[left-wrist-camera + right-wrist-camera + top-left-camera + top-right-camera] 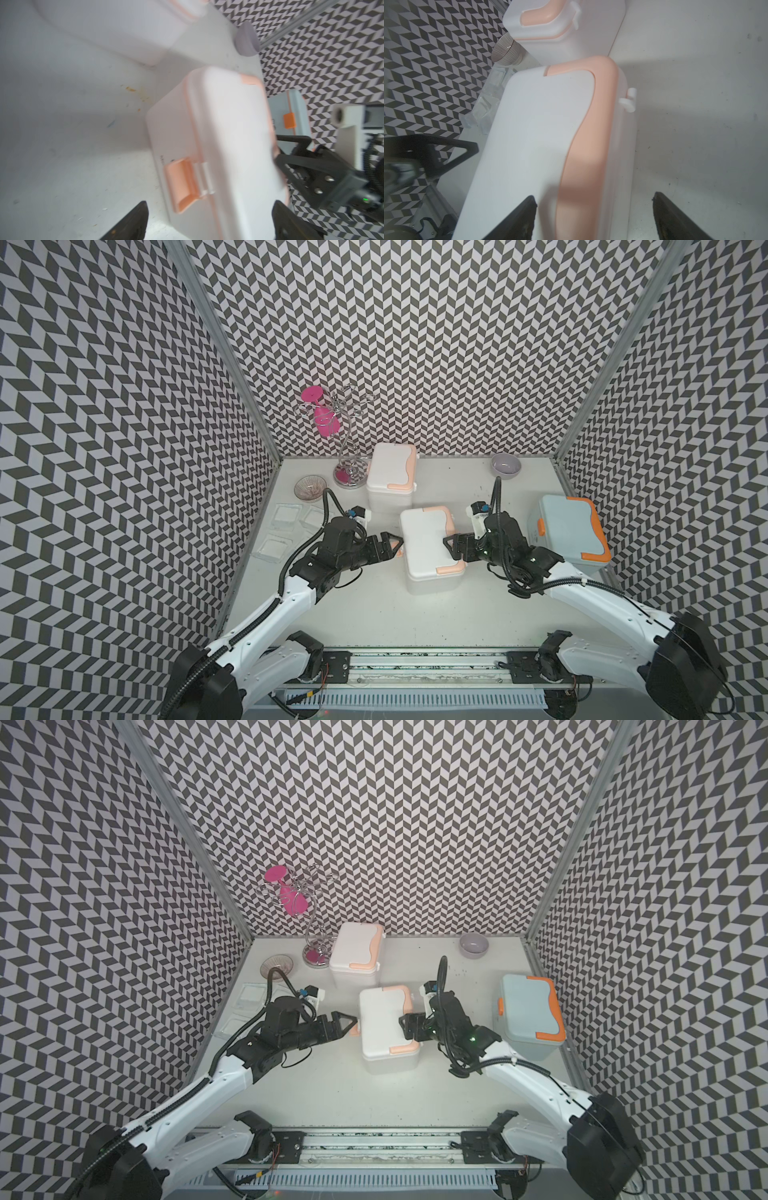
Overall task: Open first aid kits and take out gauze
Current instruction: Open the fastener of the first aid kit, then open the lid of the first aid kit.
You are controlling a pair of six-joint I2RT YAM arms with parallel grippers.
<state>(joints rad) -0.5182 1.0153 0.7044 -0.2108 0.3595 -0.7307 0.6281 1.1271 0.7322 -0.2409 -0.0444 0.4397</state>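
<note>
Nearest on the pale grey surface [374, 614], at centre, stands the white boxy plastic case with peach trim [424, 543], with its lid down. Its long axis runs near to far, slightly skewed. The peach handle strip lies along its right edge and the peach clasp [182, 185] faces left; whether the clasp is fastened cannot be told.

Your left claw [392, 544] sits at the clasp side with jaws spread wide and gripping nothing. I judge it is placed to work the clasp. Your right claw [451, 547] straddles the right rim with jaws apart and nothing held, probably to steady the case.

To the right stands the pale blue plastic case with orange trim [569, 531], lid closed, its long axis also near to far. By the left wall, the flat white gauze pads in clear wrappers [286, 516] lie out on the surface. Farthest is the second white plastic case with peach trim [388, 468], also closed.
</note>
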